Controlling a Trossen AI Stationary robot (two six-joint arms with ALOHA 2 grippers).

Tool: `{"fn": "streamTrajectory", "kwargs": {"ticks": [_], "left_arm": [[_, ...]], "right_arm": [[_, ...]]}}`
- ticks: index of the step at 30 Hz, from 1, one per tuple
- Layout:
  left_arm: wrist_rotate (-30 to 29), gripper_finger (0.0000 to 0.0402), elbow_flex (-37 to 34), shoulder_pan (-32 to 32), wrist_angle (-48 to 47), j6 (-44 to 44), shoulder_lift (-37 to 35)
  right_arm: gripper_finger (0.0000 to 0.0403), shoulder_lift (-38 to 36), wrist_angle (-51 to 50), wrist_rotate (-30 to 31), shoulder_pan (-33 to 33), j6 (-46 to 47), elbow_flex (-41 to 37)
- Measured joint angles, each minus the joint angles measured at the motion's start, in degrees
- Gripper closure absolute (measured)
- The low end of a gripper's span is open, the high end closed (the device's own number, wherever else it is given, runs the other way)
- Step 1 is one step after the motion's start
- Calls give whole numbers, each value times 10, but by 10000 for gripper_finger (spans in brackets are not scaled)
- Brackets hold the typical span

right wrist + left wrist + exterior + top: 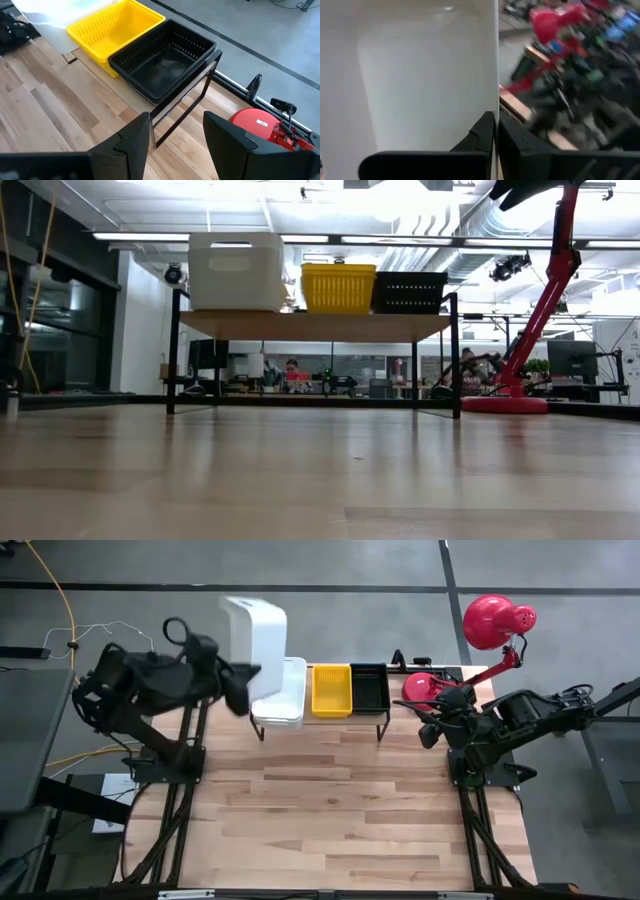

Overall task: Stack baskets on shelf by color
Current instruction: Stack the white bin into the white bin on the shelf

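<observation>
— Where is the white basket (256, 632) now?
— The left gripper (240, 688) pinches its wall, tipped on its side, just above the white stack (285, 700) on the shelf (375, 720) — right gripper (432, 730) waits open.

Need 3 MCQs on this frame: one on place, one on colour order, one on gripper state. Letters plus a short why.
1. Where is the white plastic basket that the left gripper holds?
A. flat on the tabletop
B. raised above the white baskets on the shelf
C. beside the red lamp

2. Basket colours on the black-framed wooden shelf in the high view, left to right?
A. white, yellow, black
B. black, white, yellow
C. yellow, black, white

3. The right gripper is:
A. shut on a black basket
B. shut on nothing
C. open, holding nothing

Answers:
1 B, the high view shows it lifted over the shelf's left end.
2 A, the yellow mesh basket sits between white and the black mesh basket.
3 C, its fingers stand apart with nothing between them.
</observation>
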Motion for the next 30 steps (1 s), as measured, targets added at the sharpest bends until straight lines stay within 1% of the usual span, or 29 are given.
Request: {"fn": "streamTrajectory", "kwargs": {"ticks": [3,6,8,12,14,18,20,22,24,30], "left_arm": [[10,401,4,47,8,2,4],[28,402,4,76,13,17,13],[39,401,4,86,16,20,20],[39,401,-8,92,16,19,41],[22,401,-16,92,12,12,53],[-34,401,-22,92,-70,-101,90],[-43,401,-22,93,-122,-158,117],[-37,401,-23,93,-152,-212,143],[-29,401,-23,93,-165,-236,162],[-34,401,-23,114,-162,-257,190]], "right_arm": [[231,0,1,0,0,7,0],[231,0,0,2,0,15,0],[231,0,0,2,0,14,0],[231,0,0,3,0,13,0],[231,0,0,3,0,13,0],[231,0,0,3,0,13,0],[231,0,0,3,0,13,0],[231,0,0,3,0,13,0],[231,0,0,3,0,13,0],[231,0,0,6,0,13,0]]}}
